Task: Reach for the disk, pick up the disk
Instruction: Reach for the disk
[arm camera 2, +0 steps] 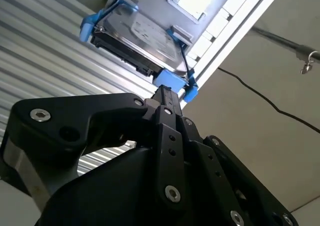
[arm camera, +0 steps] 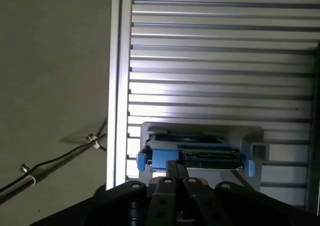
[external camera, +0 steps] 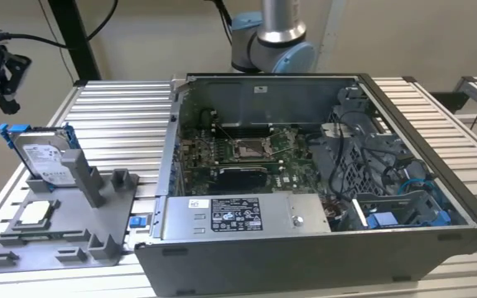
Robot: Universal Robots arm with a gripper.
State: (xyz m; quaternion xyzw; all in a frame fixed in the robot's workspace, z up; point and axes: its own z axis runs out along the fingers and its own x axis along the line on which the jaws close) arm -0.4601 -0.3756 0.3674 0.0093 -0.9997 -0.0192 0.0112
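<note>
The disk (external camera: pixel 44 158) stands upright on its edge in a grey holder (external camera: pixel 85 180) at the exterior view's left. It is silver-grey with a white label and a bright blue bracket. My black gripper (external camera: pixel 8 107) hangs above it and a little to the exterior view's left, apart from it. In both wrist views the fingers lie together with nothing between them. The gripper's tip (arm camera 2: pixel 165 92) points at the disk's (arm camera 2: pixel 140 33) blue bracket in the second wrist view. The first wrist view shows the gripper (arm camera: pixel 176 165) just short of the disk's (arm camera: pixel 200 156) edge.
The holder belongs to a grey fixture plate (external camera: pixel 64 248) that also carries a small square silver chip (external camera: pixel 35 213). An open computer case (external camera: pixel 322 180) with a long grey box (external camera: pixel 238 214) sits to the exterior view's right. The slatted metal table (external camera: pixel 114 118) ends close beside the disk.
</note>
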